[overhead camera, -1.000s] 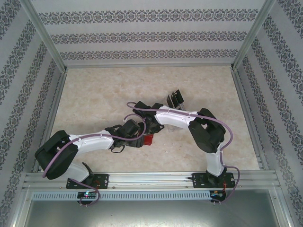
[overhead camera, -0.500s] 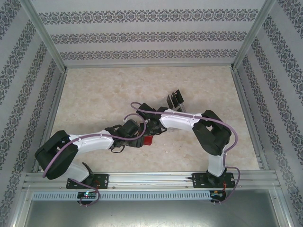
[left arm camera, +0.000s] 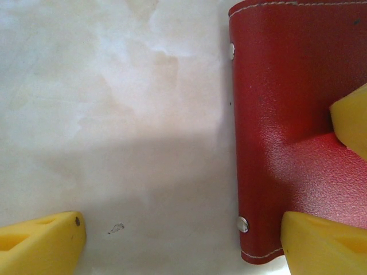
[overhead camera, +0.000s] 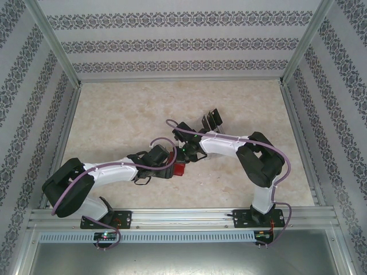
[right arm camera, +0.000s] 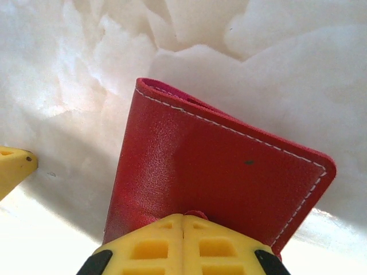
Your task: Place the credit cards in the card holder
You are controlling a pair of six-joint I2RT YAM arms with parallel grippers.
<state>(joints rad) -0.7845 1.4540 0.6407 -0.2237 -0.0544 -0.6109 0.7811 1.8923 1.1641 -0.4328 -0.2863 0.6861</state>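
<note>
The small red leather-like folding card holder [right arm camera: 218, 166] is lying folded near the middle of the marbled desk [overhead camera: 114, 114]. The right claw [right arm camera: 182, 229], fingers together, is touching its face. The left claw [left arm camera: 180, 229] is standing wide apart, straddling one side. It is probably handling light, supple and slick, so pinching a stitched edge looks best.

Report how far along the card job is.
Done: nothing that shows. The wallet looks folded, with no card seen in it.
In hand: the right end effector, shut, has its tips on the wallet's face. The left end effector stands open with one finger over the wallet.
Left: the dark cards stand farther back on the table. All of them need moving.
</note>
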